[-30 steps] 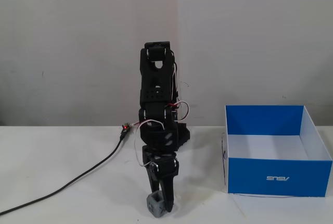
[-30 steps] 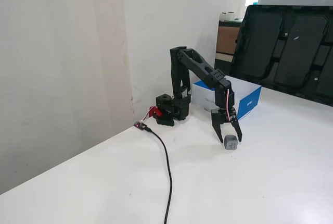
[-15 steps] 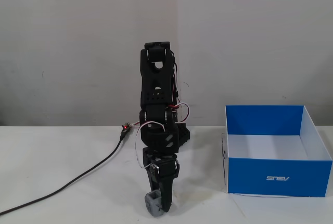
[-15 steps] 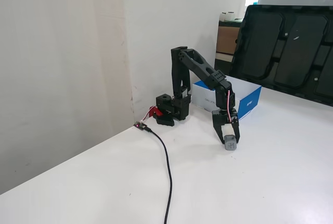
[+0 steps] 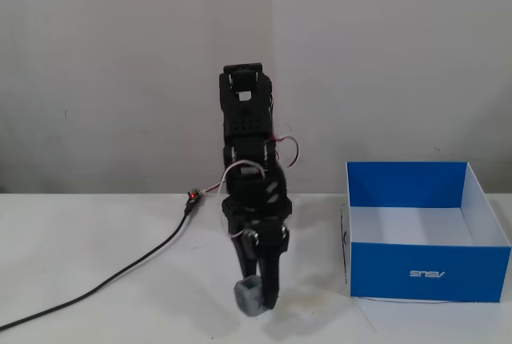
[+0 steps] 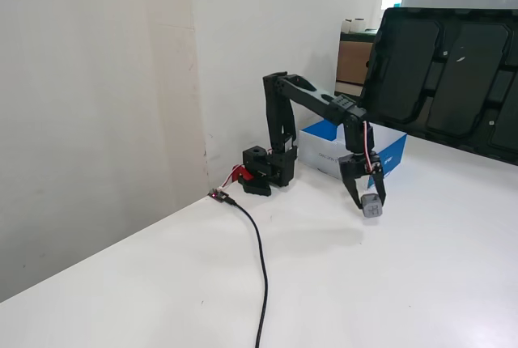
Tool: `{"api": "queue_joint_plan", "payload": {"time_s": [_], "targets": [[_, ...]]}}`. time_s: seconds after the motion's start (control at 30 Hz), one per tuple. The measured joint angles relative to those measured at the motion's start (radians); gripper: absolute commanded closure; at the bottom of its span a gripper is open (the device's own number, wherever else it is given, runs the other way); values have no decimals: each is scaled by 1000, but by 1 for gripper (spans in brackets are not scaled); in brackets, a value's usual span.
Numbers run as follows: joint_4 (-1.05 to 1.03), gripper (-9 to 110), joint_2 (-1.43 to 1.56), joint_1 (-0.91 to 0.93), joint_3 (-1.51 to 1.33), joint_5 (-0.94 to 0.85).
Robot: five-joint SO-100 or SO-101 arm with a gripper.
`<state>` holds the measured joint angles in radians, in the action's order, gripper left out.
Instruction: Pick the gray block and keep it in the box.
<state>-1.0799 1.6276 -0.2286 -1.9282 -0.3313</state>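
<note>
In both fixed views the black arm reaches forward and down, and my gripper is shut on the gray block, a small gray cube held a little above the white table. The box is blue and white outside and inside, open at the top, and stands on the table to the right of the gripper in a fixed view. In the other fixed view the box shows behind the arm, partly hidden by it. Its inside looks empty.
A black cable runs across the white table from a small red connector near the arm's base. A large black tray-like panel leans at the upper right. A wall stands behind the arm.
</note>
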Motion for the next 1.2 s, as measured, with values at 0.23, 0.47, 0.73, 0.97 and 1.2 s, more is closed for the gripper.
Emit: {"api": "queue_joint_plan", "payload": {"time_s": [0.23,0.47,0.73,0.97,1.2], "targets": [[-138,96,77,-132,138,91],[-299,96,104,-330,314,216],[-410,96,107,-606,428,383],[-419,96,107,-867,430,532],[-411,96,97,-1055,430,614]]}}
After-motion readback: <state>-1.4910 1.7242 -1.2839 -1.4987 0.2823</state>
